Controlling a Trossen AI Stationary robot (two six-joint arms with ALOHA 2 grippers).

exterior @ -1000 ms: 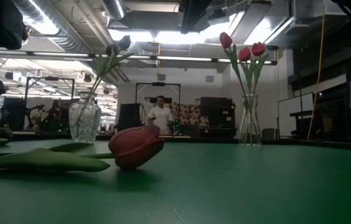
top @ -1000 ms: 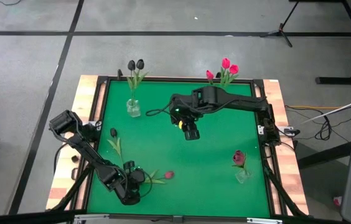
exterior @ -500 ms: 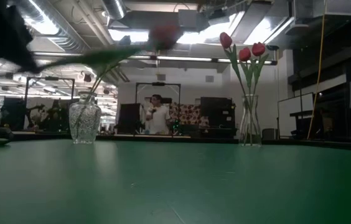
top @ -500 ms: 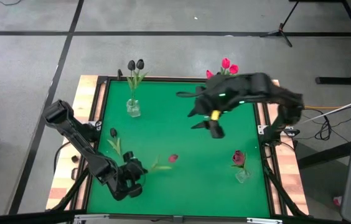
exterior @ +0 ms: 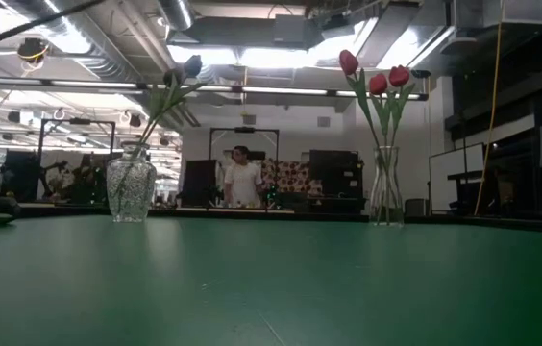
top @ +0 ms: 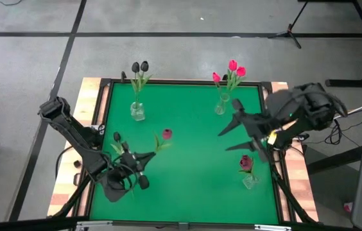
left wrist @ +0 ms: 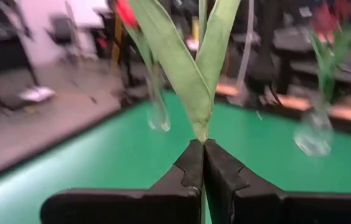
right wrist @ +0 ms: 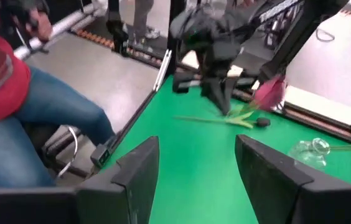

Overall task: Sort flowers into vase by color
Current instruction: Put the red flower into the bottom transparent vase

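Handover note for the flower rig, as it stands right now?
Left gripper: shut on the stem of a pink tulip, lifted off the green mat.
Right gripper: open, empty, over the mat's right side.
Done: two black tulips in the back-left vase; three pink ones in the back-right vase; one maroon tulip in the front-right vase.
Left: vase the held pink tulip; a black tulip lies on the mat by the left arm.
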